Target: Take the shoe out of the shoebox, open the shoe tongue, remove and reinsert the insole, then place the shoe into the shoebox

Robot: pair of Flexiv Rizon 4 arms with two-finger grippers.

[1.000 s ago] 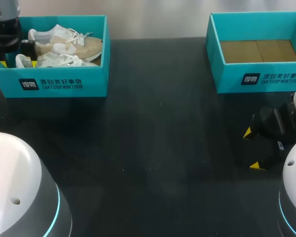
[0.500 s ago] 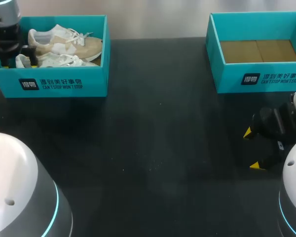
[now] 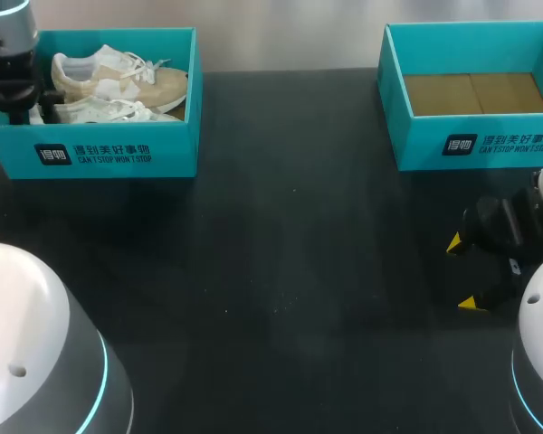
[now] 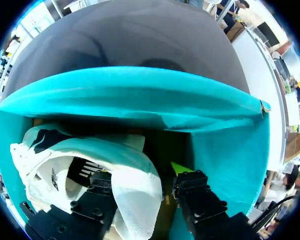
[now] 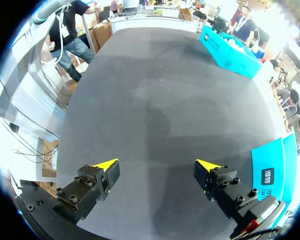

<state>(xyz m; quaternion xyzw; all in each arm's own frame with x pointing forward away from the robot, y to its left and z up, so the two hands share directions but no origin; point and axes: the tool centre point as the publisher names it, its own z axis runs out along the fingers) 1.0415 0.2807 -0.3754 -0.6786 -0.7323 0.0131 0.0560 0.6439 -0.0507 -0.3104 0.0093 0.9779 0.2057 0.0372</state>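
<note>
Sunk deeper into shoebox [image 3: 90, 154], left pincer [image 4: 142, 180] spread astride shoe [image 4: 55, 165] heel. Likely light, soft: pinch stiffer heel rim. Right pincer [image 5: 157, 167] wide.

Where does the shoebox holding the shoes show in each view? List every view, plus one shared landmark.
Head view: shoebox at the far left of the table.
Left wrist view: the shoebox fills the view, its wall just ahead of the left tool.
Right wrist view: the shoebox, small, far ahead of the right tool.
Shared landmark: the black table.
</note>
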